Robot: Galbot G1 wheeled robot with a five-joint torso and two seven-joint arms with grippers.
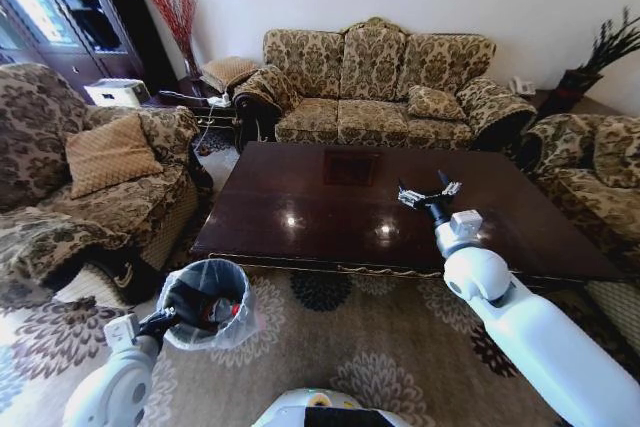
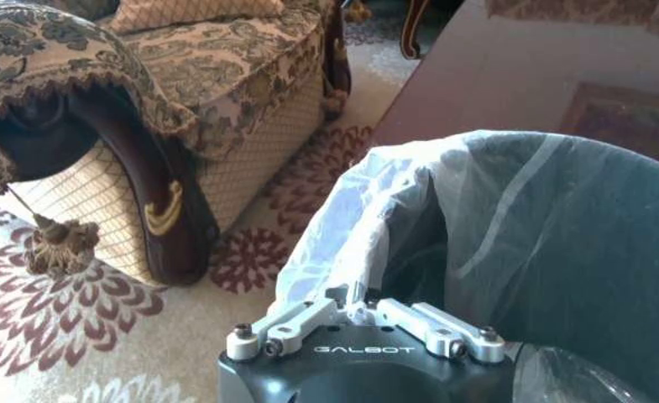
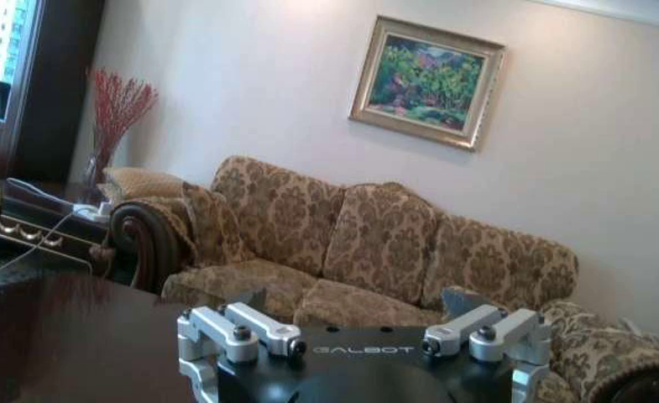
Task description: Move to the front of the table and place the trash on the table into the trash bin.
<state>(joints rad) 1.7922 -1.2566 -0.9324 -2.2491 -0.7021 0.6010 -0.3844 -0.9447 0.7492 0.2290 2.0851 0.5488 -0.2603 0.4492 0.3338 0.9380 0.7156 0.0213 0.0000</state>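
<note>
Two grippers: one at the near left by the floor, one out over the tabletop on the right.
Left gripper (image 1: 166, 321): closed on the bag-lined rim of the trash bin (image 1: 205, 267), holding it at its near-left edge, above the patterned carpet.
One trash bin: near left, just off the table's (image 1: 300, 209) near-left corner and apart from it; in the left wrist view its mouth (image 2: 509, 218) opens away from the left gripper (image 2: 363, 304).
Trash (image 1: 228, 312): a red-tinged bit lies inside the bin against the liner; how many pieces are in there I cannot tell.
One table: centre of the room, long axis running left to right, with the inset square toward its far side.
Right gripper (image 1: 428, 192): open and holding nothing, hovering over the right half of the tabletop and pointing toward the far sofa; the right wrist view shows its fingers spread wide (image 3: 358, 304).
Key relation: the bin lies left of and nearer than the right gripper, well apart from it across the tabletop. The left arm is the one at the bin, and the right arm is the one over the tabletop.
Judgement: the clearing looks at or near its end.
Three patterned seats: left, far and right of the table.
</note>
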